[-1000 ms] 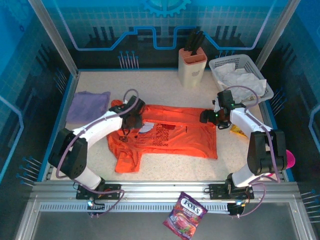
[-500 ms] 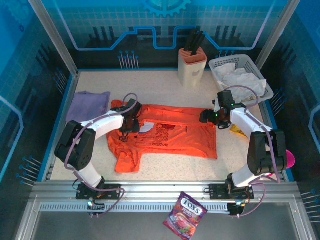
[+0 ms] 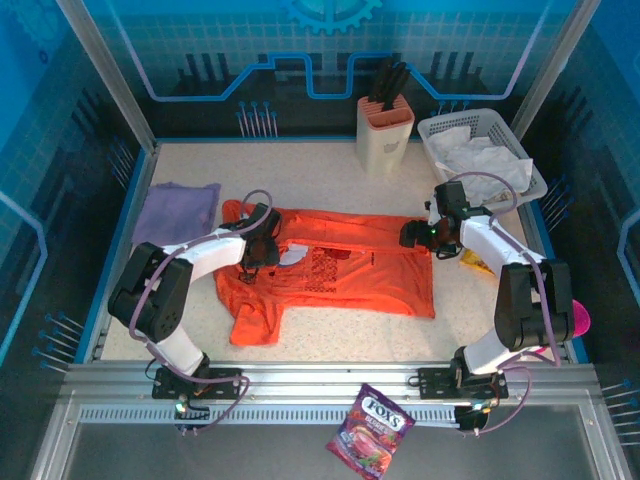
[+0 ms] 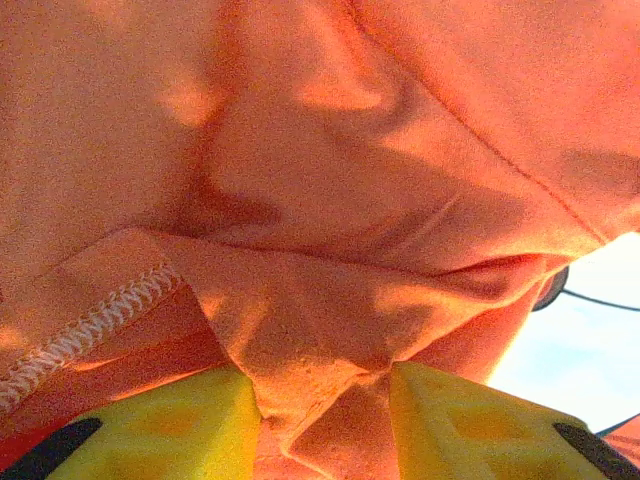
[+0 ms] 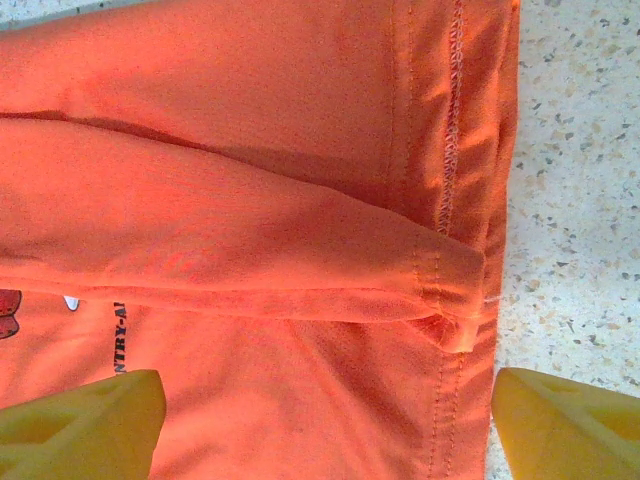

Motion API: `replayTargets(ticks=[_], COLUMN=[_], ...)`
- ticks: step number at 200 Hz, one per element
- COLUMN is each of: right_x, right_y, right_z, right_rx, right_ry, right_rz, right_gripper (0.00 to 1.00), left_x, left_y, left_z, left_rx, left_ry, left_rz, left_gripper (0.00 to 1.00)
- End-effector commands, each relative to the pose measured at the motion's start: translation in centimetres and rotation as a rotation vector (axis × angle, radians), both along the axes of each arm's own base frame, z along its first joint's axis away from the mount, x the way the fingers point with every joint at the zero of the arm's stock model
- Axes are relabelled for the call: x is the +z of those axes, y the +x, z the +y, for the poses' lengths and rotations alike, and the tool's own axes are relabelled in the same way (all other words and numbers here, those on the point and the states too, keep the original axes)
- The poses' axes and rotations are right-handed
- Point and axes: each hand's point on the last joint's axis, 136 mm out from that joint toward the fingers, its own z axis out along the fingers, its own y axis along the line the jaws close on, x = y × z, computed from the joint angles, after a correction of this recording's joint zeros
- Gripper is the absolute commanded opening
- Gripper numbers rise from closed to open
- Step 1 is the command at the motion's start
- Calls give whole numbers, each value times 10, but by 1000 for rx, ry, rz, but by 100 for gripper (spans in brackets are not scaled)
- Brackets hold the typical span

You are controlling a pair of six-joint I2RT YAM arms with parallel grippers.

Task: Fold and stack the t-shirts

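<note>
Left hand (image 4: 322, 400) is closing around orange t-shirt (image 4: 300, 150) fold, fingers (image 4: 150, 420) half hidden; right hand (image 5: 322, 420) wide open, empty

Place: a robotics lab test cell is shown, not a home or a shop.
Enclosure: the tabletop (image 3: 330, 170) is boxed in by blue printed panels (image 3: 200, 60), on which circuit lines and a gear emblem (image 3: 330, 12) are drawn.
Frame: aluminium extrusion rails (image 3: 320, 385) are run along the near edge and up the corners.
Machines: a left arm (image 3: 200, 255) and a right arm (image 3: 490, 240), white with looped cables, are bolted to the near rail.
Props: household things are set out on the speckled surface: an orange-red t-shirt (image 3: 350, 270), a lavender t-shirt (image 3: 175, 212), a knife block (image 3: 385, 135) and a white basket (image 3: 432, 128).
Stray item: a sweets bag (image 3: 368, 430) is left on the metal frame in front.
</note>
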Motion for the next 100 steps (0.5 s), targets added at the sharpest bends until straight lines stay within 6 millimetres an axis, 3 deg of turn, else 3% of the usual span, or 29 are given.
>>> replayTargets(ticks=[1,53,87,100], right_x=[10,12,12,12], right_y=[-1,0,-1,0], right_z=[7,7,7,7], right_rx=[31,32,32,32], right_ry=[6,5,9,8], right_rz=[-15,-18,-17,-19], right_gripper=[86,85,85,85], left_x=[-4,-5,5,12], left_y=[1,-2,-8,-10], left_z=[5,4,0,0], left_rx=[26,53,88,100], left_ry=[-6,-43,-108,-123], left_rz=[-9,-33,-64,-87], left_gripper=[38,27,2,0])
